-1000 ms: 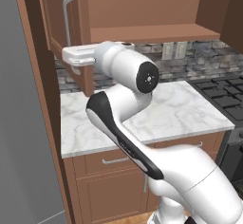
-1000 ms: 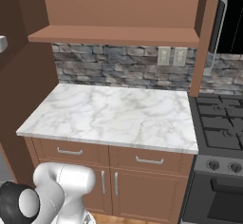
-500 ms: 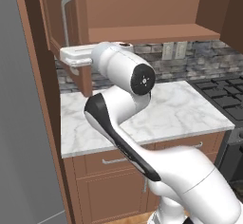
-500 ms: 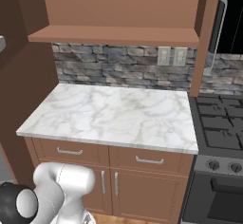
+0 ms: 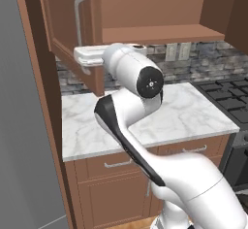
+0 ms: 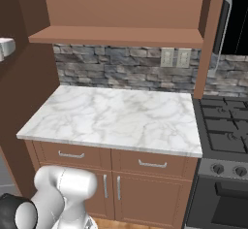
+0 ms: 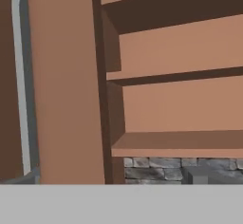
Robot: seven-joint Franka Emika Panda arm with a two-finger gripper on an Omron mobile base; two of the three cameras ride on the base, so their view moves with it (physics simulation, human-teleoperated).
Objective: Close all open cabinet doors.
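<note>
Cabinet doors: left door (image 5: pixel 68 26) hangs open over the near-left counter (image 5: pixel 193 114) w/ silver bar handle (image 5: pixel 77 19); left base view has gripper (image 5: pixel 83 57) by its lower edge, contact unclear. Right base view adds right door (image 6: pixel 213 39), also open, edge-on beside stove (image 6: pixel 225 131), plus white hand tip (image 6: pixel 7 46) at far left. Hand view up close: reddish-brown door face (image 7: pixel 64 80), handle (image 7: pixel 20 76), bare shelves (image 7: pixel 180 144) inside. Versus 1 s ago: hand further right, elbow nearer the camera. Pincer released, jaws wide, grasping nothing.
</note>
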